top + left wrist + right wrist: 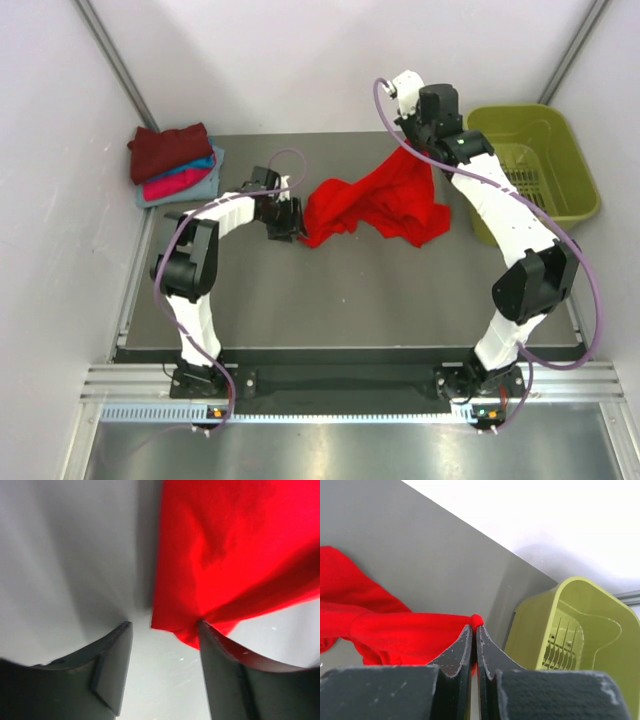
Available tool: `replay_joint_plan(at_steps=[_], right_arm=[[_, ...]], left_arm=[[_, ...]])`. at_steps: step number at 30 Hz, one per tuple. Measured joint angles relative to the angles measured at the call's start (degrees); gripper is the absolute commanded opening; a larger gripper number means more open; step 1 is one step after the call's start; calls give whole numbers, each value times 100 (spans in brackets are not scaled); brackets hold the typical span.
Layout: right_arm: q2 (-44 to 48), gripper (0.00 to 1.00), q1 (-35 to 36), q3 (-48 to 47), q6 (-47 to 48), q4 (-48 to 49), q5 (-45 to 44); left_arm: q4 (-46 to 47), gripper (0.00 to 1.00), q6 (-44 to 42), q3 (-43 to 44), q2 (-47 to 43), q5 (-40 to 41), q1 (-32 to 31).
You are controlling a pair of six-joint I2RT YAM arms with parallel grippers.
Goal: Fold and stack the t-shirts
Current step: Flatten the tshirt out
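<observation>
The bright red t-shirt (375, 205) lies crumpled mid-table, its right end lifted. My right gripper (418, 150) is shut on a pinch of its cloth, which pokes out past the fingertips in the right wrist view (475, 626), the shirt (395, 630) hanging to the left. My left gripper (290, 225) is at the shirt's left corner. In the left wrist view it (165, 625) is open, and the shirt's (225, 555) corner touches the right fingertip (207, 635). The folded maroon (168, 150), magenta-pink (178, 182), teal (206, 162) and pale blue (190, 193) shirts are stacked at the back left.
The olive-green plastic basket (535, 160) stands at the back right, close to my right arm, and shows in the right wrist view (580, 630). White walls close in the table at the back and on both sides. Bare grey table (350, 300) lies in front of the shirt.
</observation>
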State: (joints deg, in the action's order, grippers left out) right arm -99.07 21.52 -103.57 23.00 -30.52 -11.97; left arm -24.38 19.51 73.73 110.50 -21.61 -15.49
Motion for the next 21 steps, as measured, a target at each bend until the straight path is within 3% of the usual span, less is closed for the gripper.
replay_joint_plan(at_steps=[5, 6, 7, 15, 21], right_arm=[[-24, 0, 0, -2, 11, 24, -37], [-35, 0, 0, -2, 24, 42, -48], [-48, 0, 0, -2, 39, 63, -57], [-92, 0, -7, -2, 149, 111, -175], [116, 0, -181, 195, 181, 166, -192]], left_arm=[[35, 38, -35, 398, 413, -85, -107], [33, 8, -33, 476, 483, -111, -127], [35, 2, -17, 557, 546, -109, -149], [-310, 0, -535, 879, 461, 299, -173], [-763, 0, -1364, 1283, -789, 920, -129]])
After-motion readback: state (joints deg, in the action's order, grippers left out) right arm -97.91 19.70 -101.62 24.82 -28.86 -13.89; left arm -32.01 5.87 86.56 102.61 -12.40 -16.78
